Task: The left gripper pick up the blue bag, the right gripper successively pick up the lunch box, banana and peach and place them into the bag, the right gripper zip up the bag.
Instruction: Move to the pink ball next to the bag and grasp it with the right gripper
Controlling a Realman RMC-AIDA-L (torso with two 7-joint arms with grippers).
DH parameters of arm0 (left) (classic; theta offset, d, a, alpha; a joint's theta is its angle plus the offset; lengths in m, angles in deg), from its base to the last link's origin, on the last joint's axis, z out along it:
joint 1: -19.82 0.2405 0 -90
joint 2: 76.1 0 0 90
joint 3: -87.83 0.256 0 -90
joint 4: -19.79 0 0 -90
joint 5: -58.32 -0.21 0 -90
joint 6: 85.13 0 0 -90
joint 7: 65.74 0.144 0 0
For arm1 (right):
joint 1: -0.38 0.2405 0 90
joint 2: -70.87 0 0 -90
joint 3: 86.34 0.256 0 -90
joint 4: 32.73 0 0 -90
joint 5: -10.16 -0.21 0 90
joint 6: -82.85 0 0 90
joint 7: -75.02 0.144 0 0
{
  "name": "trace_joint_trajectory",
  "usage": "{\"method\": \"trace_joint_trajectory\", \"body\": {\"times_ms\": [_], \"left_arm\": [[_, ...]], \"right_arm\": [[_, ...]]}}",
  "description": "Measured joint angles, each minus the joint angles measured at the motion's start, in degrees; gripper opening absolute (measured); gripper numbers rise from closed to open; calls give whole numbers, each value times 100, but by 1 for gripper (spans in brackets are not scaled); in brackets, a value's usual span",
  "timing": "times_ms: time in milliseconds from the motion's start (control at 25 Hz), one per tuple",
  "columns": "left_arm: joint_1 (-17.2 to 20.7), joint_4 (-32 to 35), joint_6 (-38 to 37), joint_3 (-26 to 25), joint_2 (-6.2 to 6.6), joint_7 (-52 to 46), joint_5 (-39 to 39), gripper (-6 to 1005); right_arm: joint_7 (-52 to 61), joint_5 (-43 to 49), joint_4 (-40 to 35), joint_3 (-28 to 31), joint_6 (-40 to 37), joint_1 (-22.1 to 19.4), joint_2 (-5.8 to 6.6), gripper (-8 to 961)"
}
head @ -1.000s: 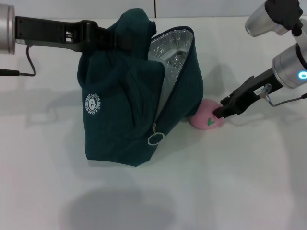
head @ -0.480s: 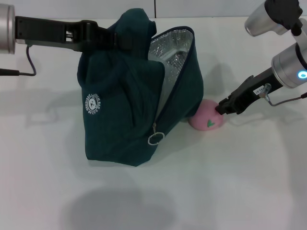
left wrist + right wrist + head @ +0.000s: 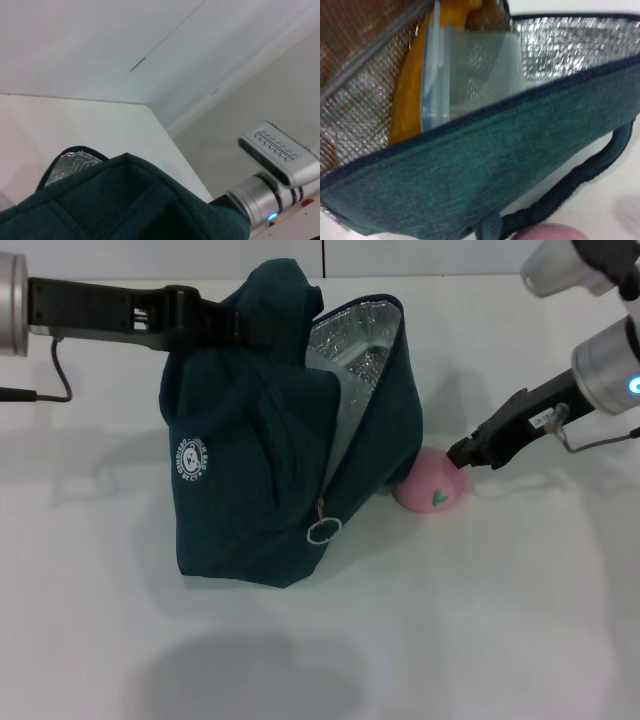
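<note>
We see the left hand [image 3: 232, 328] clamped on the top edge of the blue bag [image 3: 270, 440], holding it upright on the white worktop [image 3: 500, 620] with its foil-lined mouth open. Inside the bag, the right wrist view shows the lunch box [image 3: 465, 75] lying against the banana [image 3: 407, 100]. The peach [image 3: 432, 483] rests on the worktop, touching the bag's base. The right hand [image 3: 466, 453] sits just above the peach's far side; its fingers are nearly together.

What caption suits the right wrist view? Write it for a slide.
Open blue bag already holding the lunch box and banana; peach waits outside.
</note>
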Motion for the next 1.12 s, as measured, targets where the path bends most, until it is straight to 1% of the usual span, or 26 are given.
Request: {"method": "trace_joint_trajectory", "body": {"times_ms": [120,240,360,560,760,880,1080,1120], "left_arm": [[-4,-1,0,0,17,-12,0,32],[-34,-3,0,0,19,-15,0,31],[-40,-4,0,5,20,-15,1,31],[-50,-5,0,9,27,-14,1,31],[-50,-11,0,9,31,-8,-2,31],[-50,-14,0,9,32,-1,0,31],[-50,-14,0,9,31,3,2,31],[-50,-14,0,13,31,3,3,31]], "right_arm": [[41,13,-78,277,-264,11,1,29],[54,44,-85,462,-482,54,14,39],[50,46,-87,467,-502,60,17,48],[32,55,-61,408,-375,62,6,161],[10,55,-7,383,-219,62,-11,297],[10,47,43,242,-114,62,-24,378],[10,-2,187,-80,119,98,-39,607],[11,-3,209,-118,165,103,-44,640]]}}
